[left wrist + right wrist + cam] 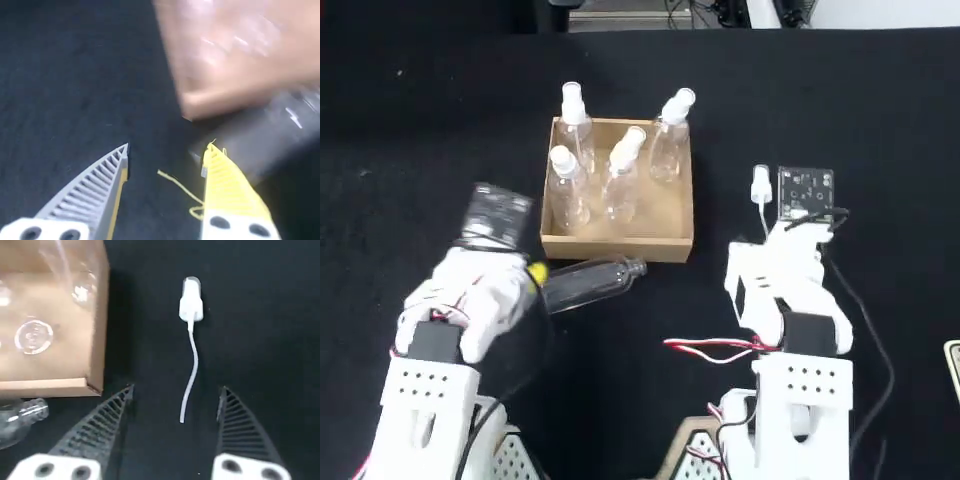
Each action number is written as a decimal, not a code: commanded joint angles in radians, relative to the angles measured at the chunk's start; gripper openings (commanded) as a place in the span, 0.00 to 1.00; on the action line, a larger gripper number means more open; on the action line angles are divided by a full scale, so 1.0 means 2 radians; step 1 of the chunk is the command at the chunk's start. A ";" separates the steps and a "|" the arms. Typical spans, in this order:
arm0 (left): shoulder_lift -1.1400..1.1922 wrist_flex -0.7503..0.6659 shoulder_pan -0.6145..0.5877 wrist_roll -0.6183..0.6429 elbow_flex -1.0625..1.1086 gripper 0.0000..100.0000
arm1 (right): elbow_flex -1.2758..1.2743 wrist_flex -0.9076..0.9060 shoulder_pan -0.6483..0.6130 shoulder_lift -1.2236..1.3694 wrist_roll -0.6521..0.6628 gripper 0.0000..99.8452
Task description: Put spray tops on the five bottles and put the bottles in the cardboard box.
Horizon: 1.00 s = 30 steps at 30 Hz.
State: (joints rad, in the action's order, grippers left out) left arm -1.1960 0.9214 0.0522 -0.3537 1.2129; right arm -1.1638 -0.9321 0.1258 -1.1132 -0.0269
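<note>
Bottles are what count here, and the odd one out, a bare bottle (590,283) with no top, lies on its side on the black cloth (440,130) just to the right of the left claw (168,150). Its base is nearest the claw and its open neck points away to the right. That claw hangs low over the cloth with its jaws spread wide and nothing between them. The grey finger (102,177) is on one side and the yellow finger (225,182) on the other. The bottle's base sits just outside the yellow one (whether the two actually touch I cannot tell).

Ahead of the left claw and a little to its right stands the cardboard box (617,245). The bare bottle lies along its near wall. Inside the box four standing bottles (620,180) are upright, each with a white spray top on.

Further right, well apart from the box, a loose spray top (191,305) lies flat on the cloth straight ahead of the right claw (175,390). Its white head is at the far end, and its thin tube trails back toward the claw. This claw also gapes wide and holds nothing. The tube's free end reaches into the gap between the two black fingertips, clear of both.
</note>
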 commanded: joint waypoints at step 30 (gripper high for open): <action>0.259 -0.083 0.046 -0.010 -0.041 0.22 | -0.040 0.041 0.008 0.005 0.001 0.22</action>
State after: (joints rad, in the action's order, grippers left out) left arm -0.6790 0.7327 0.0936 -0.3905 1.1285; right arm -1.2528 -0.8784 0.1320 -1.1132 -0.0284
